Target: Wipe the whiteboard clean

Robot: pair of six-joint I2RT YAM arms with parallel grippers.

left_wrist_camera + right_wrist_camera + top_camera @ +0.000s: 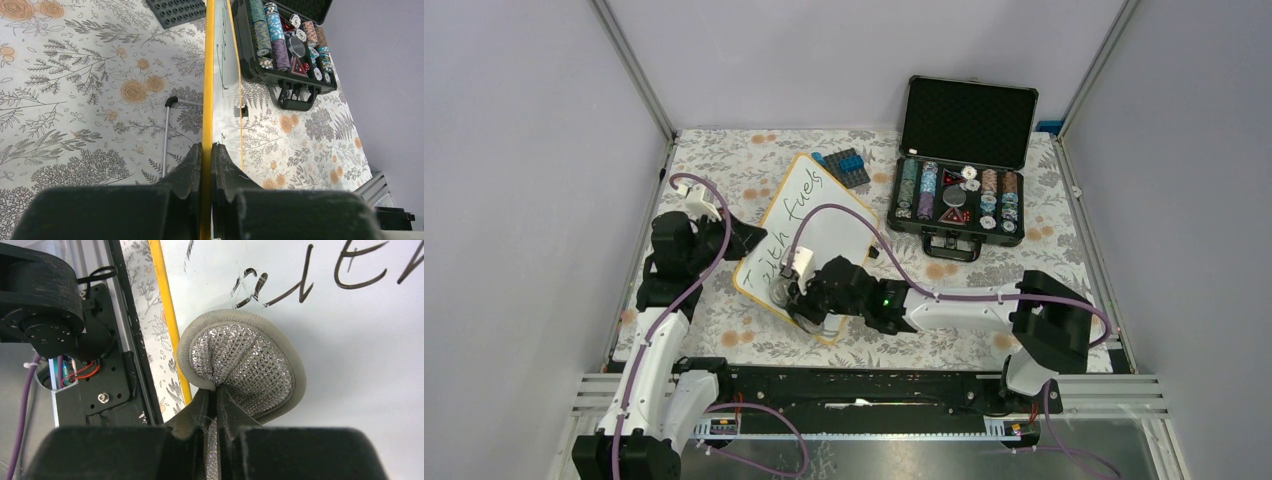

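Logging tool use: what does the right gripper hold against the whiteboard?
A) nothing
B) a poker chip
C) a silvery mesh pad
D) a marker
C: the right gripper is shut on a silvery mesh pad with a grey rim, set against the whiteboard.

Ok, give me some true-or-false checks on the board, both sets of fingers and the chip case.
1. The left fingers clamp the whiteboard by its yellow rim. True.
2. The right fingers hold a marker. False: they pinch a silvery mesh pad that lies against the board.
3. The whiteboard is wiped clean. False: black handwriting is on it.
4. The chip case stands open. True.
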